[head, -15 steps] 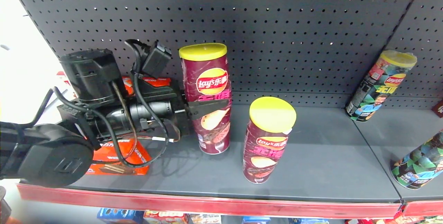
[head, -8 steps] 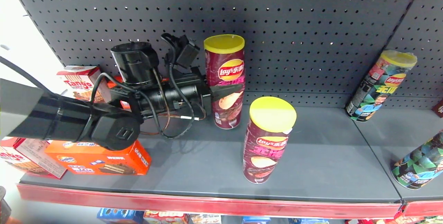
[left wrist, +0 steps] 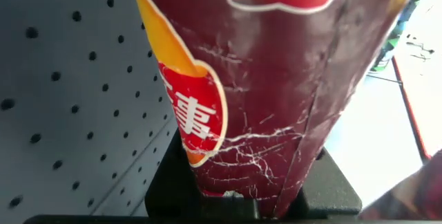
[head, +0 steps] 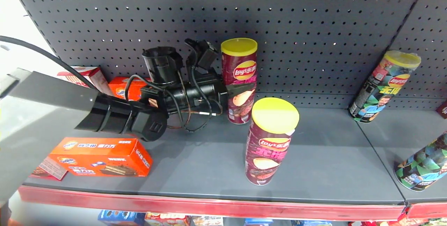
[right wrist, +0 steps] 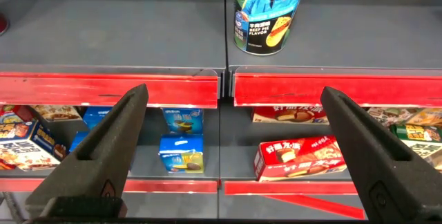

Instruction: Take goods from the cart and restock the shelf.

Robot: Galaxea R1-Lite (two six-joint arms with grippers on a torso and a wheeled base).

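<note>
We see the can (head: 240, 75) clamped at mid-height in the left gripper (head: 242, 89), one black finger crossing its front. It is upright at the back of the shelf (head: 324, 163), close to the pegboard (head: 314, 27); we cannot tell whether its base touches the shelf. It is maroon with a yellow lid, and its label has a round red-and-yellow logo above a picture of chips. In the left wrist view the can (left wrist: 276, 79) shows white crease lines across its label and a red patch with white characters.

A second can (head: 270, 142) with the same label stands upright just in front and to the right, apart from the first. To the left an orange box (head: 101, 157) lies flat near the shelf's front edge. Another orange box (head: 124, 88) and a red-and-white box (head: 90, 75) sit farther back.

At the far right a dark can (head: 384, 86) stands near the pegboard.

The right gripper (right wrist: 238, 162) hangs with its fingers spread wide, holding nothing. It faces a green can above lower shelves with blue boxes (right wrist: 183, 151) and a red box (right wrist: 300, 158).
</note>
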